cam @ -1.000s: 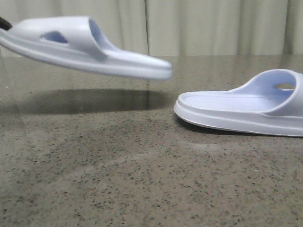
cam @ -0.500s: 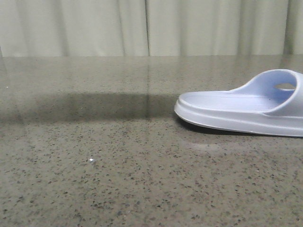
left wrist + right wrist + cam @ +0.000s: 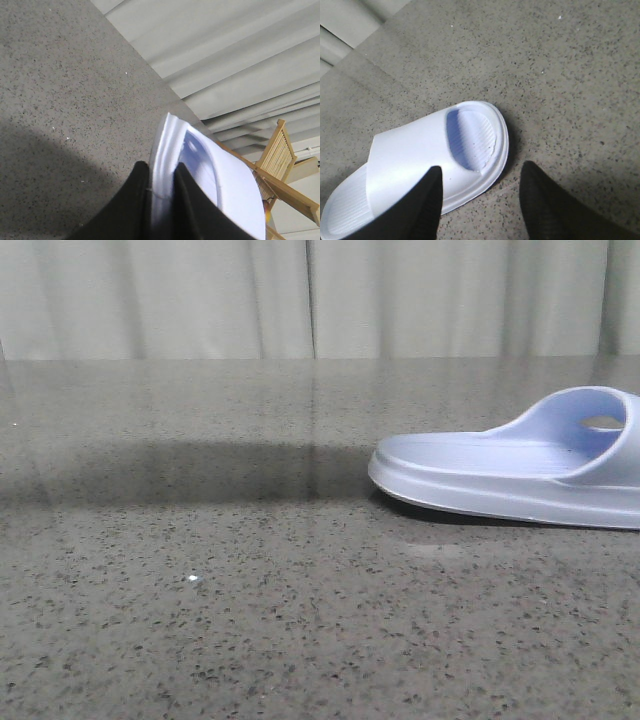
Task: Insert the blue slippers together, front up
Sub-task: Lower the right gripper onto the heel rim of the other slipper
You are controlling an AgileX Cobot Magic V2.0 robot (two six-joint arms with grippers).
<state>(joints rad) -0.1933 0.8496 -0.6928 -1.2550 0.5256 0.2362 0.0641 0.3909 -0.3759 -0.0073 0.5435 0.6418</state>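
Gripping slipper (image 3: 210,180) edge, left pincer (image 3: 161,200) raised

No text, label, brand mark, number or sign can be read in any of the three views. The surfaces of the two slippers that are shown, one (image 3: 520,475) on the table and one (image 3: 210,175) at the left gripper, are found unmarked.
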